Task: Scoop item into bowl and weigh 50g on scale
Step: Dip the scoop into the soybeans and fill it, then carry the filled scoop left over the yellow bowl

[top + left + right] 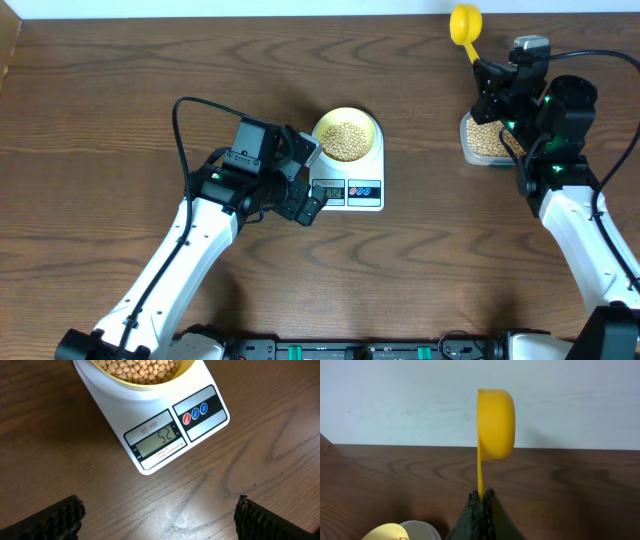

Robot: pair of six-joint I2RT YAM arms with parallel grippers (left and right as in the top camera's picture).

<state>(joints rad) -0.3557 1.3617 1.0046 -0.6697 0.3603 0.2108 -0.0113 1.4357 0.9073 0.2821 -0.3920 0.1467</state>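
On the far half of the white, round-cornered scale (365, 189): the small pale yellow bowl (322, 128), smooth and round, heaped with tan, pea-like beans (347, 139). Showing 52 on the grey display (159, 440), next to the small coloured buttons (195, 412) at the front edge.

Spread wide and holding nothing: the left hand (308, 178), ribbed black pads aimed at the front of the scale, close by but apart from it.

Clamped with the right hand (490, 72) on the flat handle of a bright yellow plastic scoop (464, 22), pads pressed together with only the thin handle between. Long axis of the scoop running from the hand toward the far edge of the bench (120, 90), round cup at the far end and turned on its side in the wrist view. Cup looking empty from overhead. Just under that hand, a clear plastic tub (463, 135) part full of the same beans.

Probably at the checking step: a shade over the target, so likely a matter of lifting a few beans back out or accepting the reading. For that, bowl well apart to the left of the scoop-holding right hand, across bare wood. Left hand much nearer, but without a tool. Small, hard, round beans, apt to roll and scatter off a tilted scoop.
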